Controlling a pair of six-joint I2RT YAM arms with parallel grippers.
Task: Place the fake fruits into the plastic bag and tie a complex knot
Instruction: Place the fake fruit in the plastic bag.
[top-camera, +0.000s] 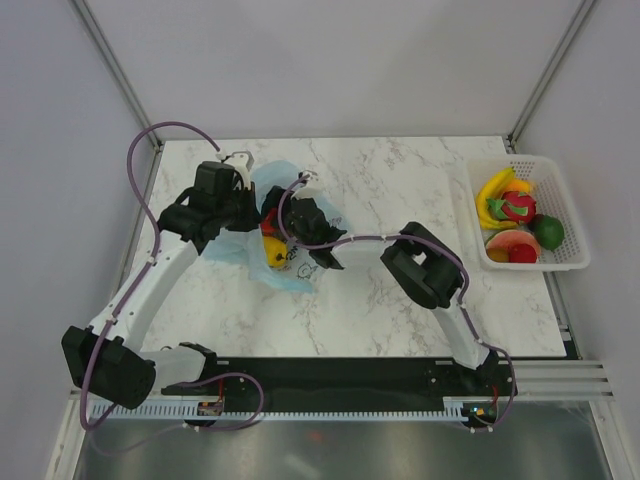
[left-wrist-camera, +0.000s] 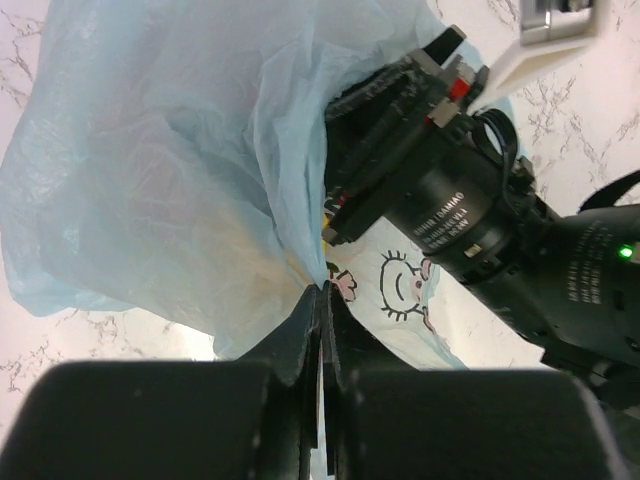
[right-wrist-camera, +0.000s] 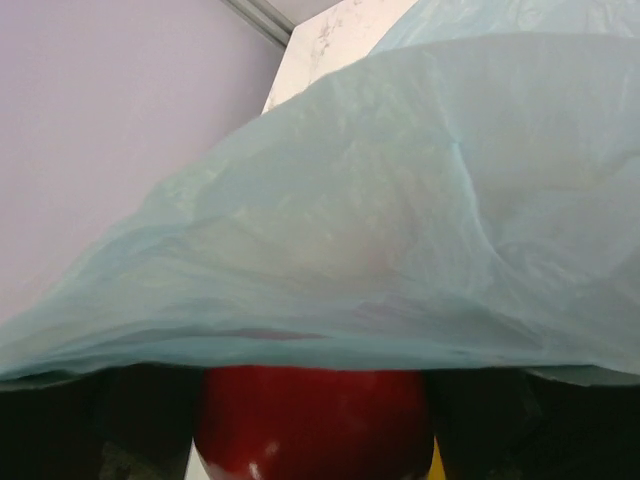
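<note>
The light-blue plastic bag (top-camera: 285, 180) lies at the table's left middle; its doodle panel (left-wrist-camera: 400, 285) faces my left wrist camera. My left gripper (left-wrist-camera: 322, 292) is shut on the bag's edge and pinches the film; in the top view it (top-camera: 250, 215) sits at the bag's left side. My right gripper (right-wrist-camera: 315, 400) is shut on a red fruit (right-wrist-camera: 315, 425) at the bag's mouth, with the bag film (right-wrist-camera: 380, 230) draped over it. In the top view the right gripper (top-camera: 280, 222) is over the bag, next to a yellow fruit (top-camera: 273, 253) inside it.
A white mesh basket (top-camera: 575, 225) stands at the right edge, holding yellow bananas (top-camera: 493, 192), a pink-red dragon fruit (top-camera: 517, 208), a green ball (top-camera: 548, 232) and an orange-red slice (top-camera: 510, 243). The right arm's elbow (top-camera: 428, 265) hangs over the table's middle.
</note>
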